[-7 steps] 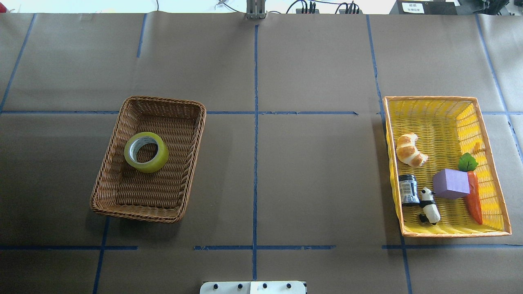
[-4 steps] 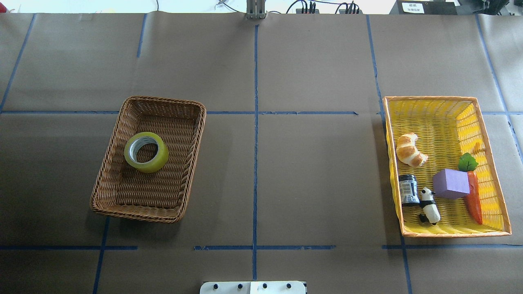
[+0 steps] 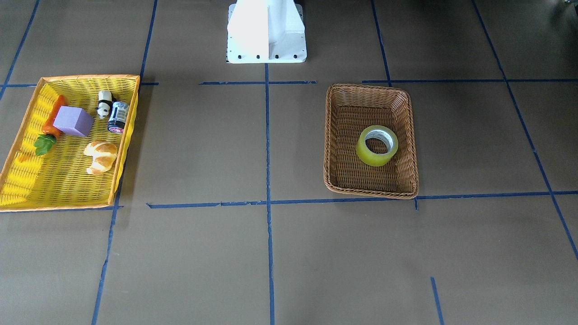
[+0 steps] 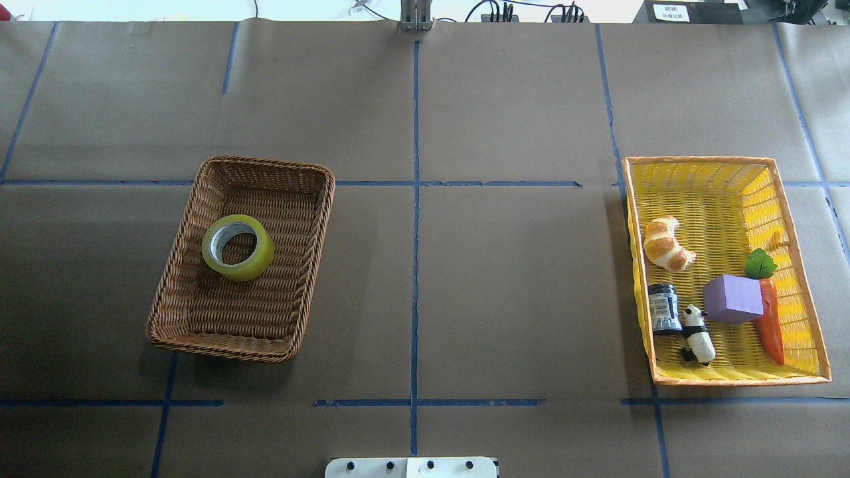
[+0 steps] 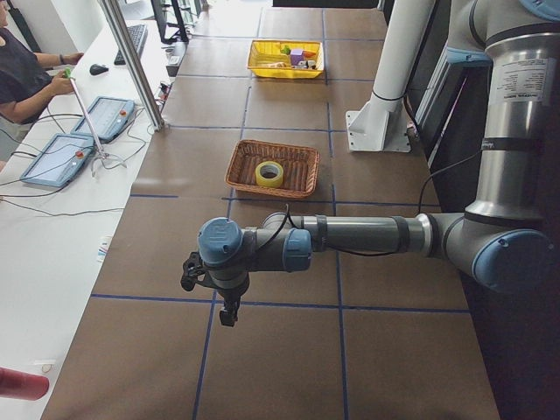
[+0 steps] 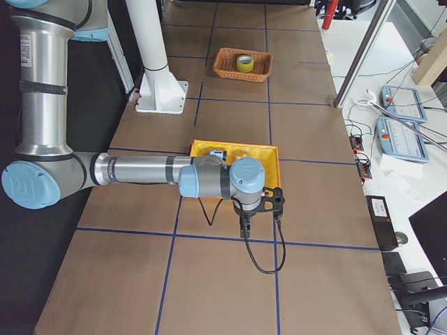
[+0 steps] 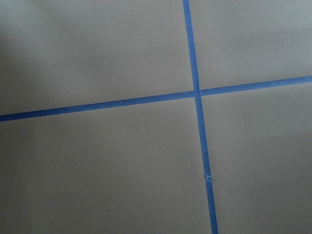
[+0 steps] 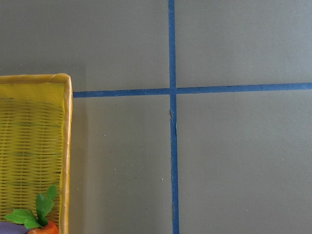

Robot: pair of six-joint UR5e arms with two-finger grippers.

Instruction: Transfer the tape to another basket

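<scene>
So the tape (image 4: 257, 263) is lying flat, hole up, inside the brown basket (image 4: 226, 312). The yellow basket (image 4: 704, 192) sits well apart at the other end of the tabletop (image 4: 505, 279). The left arm's fingers (image 5: 229, 313) hang over bare tabletop, away from the brown basket. The right arm's fingers (image 6: 244, 229) hang just past the yellow basket's corner. Honestly can't tell whether either pair is spread or pressed together.
</scene>
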